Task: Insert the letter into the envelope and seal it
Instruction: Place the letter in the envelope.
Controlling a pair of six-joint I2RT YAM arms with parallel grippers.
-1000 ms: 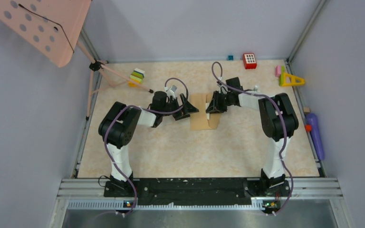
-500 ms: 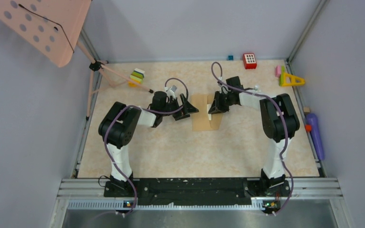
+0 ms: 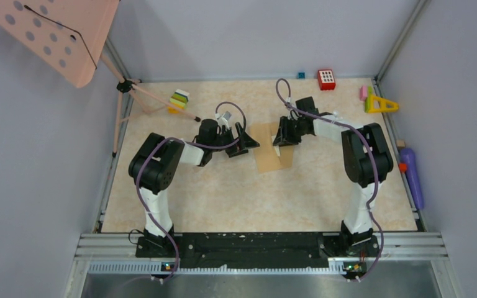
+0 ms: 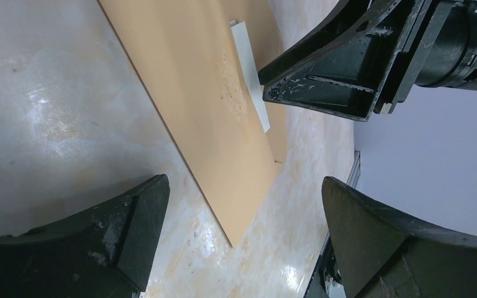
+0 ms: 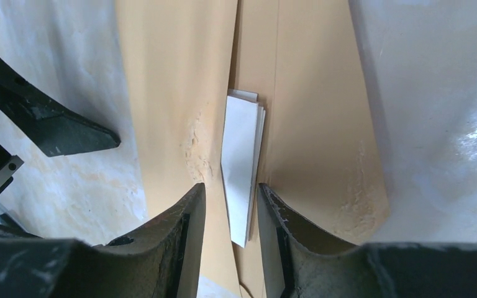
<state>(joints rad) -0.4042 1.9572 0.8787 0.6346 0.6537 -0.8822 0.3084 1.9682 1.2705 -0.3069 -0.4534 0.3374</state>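
Right gripper (image 5: 231,189) — jaws narrowly parted — straddles letter (image 5: 242,149) on envelope (image 5: 174,93).

Tan paper envelope (image 3: 270,155) lay flat mid-table, flap open. White folded letter (image 5: 242,155) lay along the seam between flap and body, partly showing, between my right pincer's (image 5: 231,192) tips. I could not judge how deep it was tucked.

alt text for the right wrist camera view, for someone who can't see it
A folded white letter lies on a tan envelope, along the fold line down its middle, between the two black fingertips of the right gripper. The envelope lies flat on a pale marbled table.
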